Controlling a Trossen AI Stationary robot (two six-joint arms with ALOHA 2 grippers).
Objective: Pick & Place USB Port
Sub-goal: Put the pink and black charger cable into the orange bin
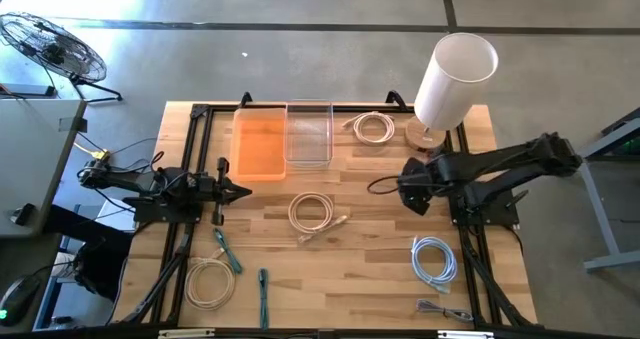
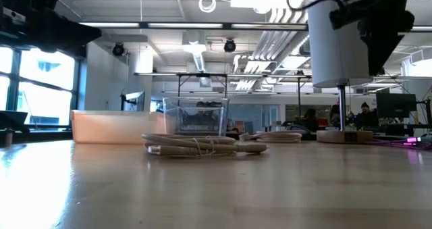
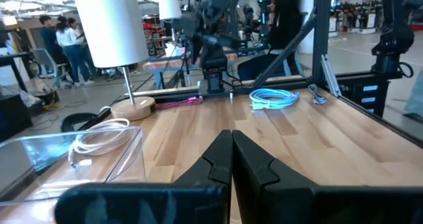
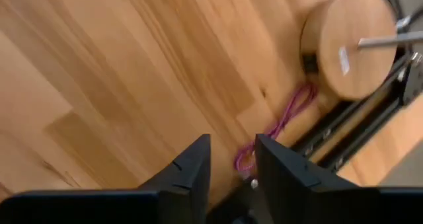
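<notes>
Several coiled cables lie flat on the wooden table: a beige one [image 1: 312,212] in the middle, also in the low view [image 2: 202,146]; a white one [image 1: 373,128] by the far edge; a light-blue one [image 1: 435,257] on the right; and a beige one [image 1: 208,281] near left. My left gripper [image 1: 243,190] hovers shut at the table's left, pointing right [image 3: 231,145]. My right gripper [image 1: 403,191] is open and raised near the lamp base, pointing down [image 4: 232,152]. Below it a thin pink cable [image 4: 284,121] lies on the wood. Neither gripper touches anything.
An orange bin [image 1: 258,144] and a clear bin [image 1: 308,132] stand side by side at the far edge. A white-shaded lamp [image 1: 450,79] on a round wooden base [image 4: 347,42] stands far right. Two teal cables [image 1: 228,249] and a grey cable [image 1: 445,309] lie near the front.
</notes>
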